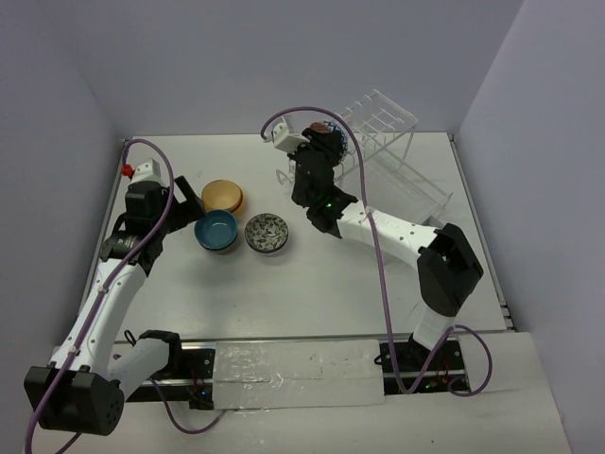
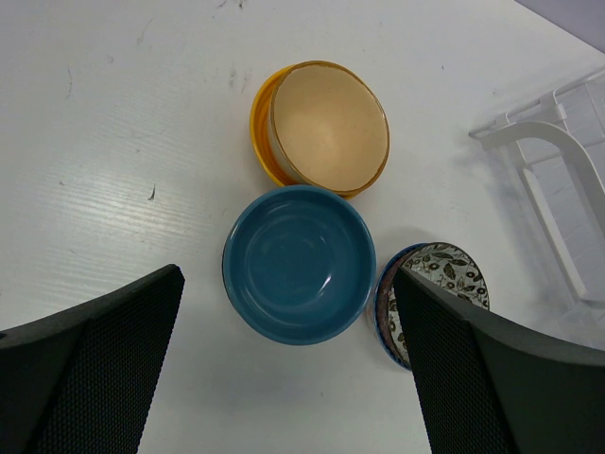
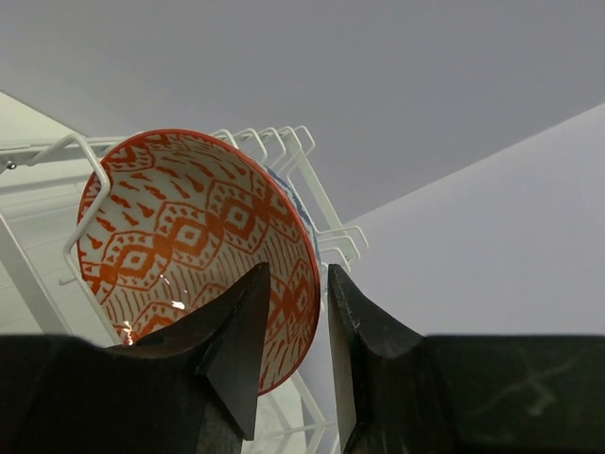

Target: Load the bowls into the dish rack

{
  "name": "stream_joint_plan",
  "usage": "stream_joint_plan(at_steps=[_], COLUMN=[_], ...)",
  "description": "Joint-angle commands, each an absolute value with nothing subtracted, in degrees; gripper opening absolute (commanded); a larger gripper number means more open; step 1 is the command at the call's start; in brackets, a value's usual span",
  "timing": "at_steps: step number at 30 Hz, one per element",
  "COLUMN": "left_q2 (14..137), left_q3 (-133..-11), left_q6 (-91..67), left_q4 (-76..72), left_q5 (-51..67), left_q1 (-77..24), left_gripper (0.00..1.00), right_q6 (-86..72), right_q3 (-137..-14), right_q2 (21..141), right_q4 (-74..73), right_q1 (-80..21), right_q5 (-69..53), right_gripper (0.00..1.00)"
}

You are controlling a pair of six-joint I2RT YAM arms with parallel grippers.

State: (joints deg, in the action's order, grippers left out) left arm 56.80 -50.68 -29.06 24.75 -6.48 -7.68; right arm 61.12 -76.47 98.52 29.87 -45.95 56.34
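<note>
Right wrist view: caught the orange-patterned bowl standing on edge among the dish rack wires, rim threaded through the right pincer, which stood narrowly parted and not visibly clamping. Judged a straight pull back toward the near side the clean exit. Found the left pincer spread wide, pointing down over the blue bowl on the desk, clearly the nearer arm.
</note>
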Motion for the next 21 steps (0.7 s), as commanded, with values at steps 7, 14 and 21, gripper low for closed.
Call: stream_joint_plan(at_steps=[7,14,21], left_q2=[55.63,57.65,60.02], left_q3=[-50.27,-52.9,-56.42], left_q6=[-27.95,-28.47,-29.71], left_q4=[23.64,25.92,31.37], left_q5=[-6.33,-2.64,0.61], left_q1=[-7.38,-7.47,-10.01], left_gripper=[0.99,0.99,0.99], right_q6=[55.38,41.79,19.74], right_q3=[-78.48,-81.99,-80.69], right_q2=[92.74,83.51,70.25], right_q4=[24.28,11.27,-4.81], right_q1=[-47.02,-50.27,-51.68], right_q5=[56.34,52.65,46.42], right_gripper=[0.57,0.84,0.92])
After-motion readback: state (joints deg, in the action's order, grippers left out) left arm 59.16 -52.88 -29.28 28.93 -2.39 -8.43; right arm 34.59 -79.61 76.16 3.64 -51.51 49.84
